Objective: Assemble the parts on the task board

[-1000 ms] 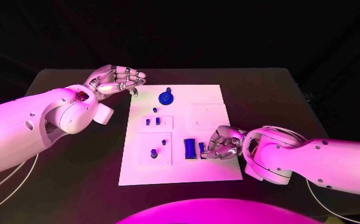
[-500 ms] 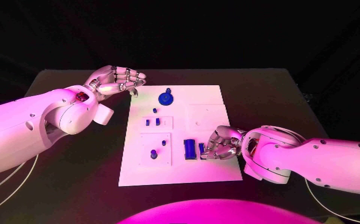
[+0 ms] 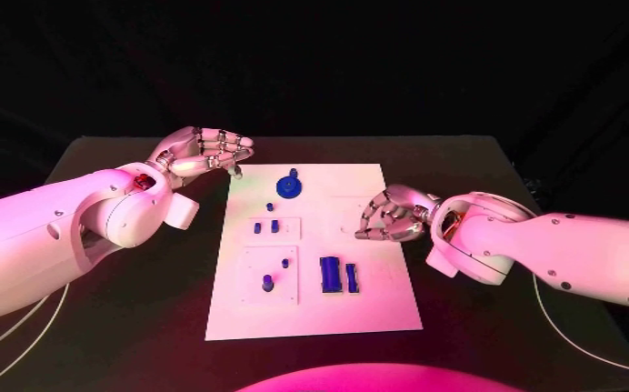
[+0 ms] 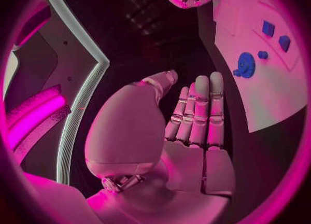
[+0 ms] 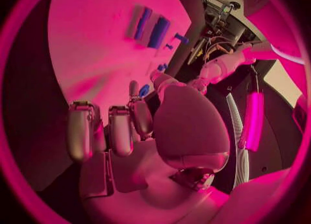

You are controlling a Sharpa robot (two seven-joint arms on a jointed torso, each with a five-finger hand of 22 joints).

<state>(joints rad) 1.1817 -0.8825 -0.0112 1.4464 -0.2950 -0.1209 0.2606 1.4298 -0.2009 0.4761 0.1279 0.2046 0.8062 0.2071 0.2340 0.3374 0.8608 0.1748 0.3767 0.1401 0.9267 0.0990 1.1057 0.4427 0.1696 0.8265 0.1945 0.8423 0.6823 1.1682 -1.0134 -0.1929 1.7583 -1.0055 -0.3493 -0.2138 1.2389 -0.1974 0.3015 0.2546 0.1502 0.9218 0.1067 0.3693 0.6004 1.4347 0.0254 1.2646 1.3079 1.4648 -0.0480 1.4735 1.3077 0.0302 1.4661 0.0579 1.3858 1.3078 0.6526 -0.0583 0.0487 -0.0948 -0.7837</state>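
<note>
Although curled fingers hide its palm, the right robot hand [image 3: 389, 215] seems empty above the board [image 3: 314, 310]; the left robot hand [image 3: 206, 150], beside it, is part open.

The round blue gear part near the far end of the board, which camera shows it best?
The head view: the round blue gear part lies unobstructed on the task board. The left wrist view shows it small and bent near the circle's edge; in the right wrist view I cannot pick it out.

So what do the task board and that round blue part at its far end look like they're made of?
Task board: probably rigid plastic, matte, with a flat, even surface and shallow recesses. Round blue part: likely moulded or printed plastic, judging by its uniform colour and toothed rim in the left wrist view.
</note>
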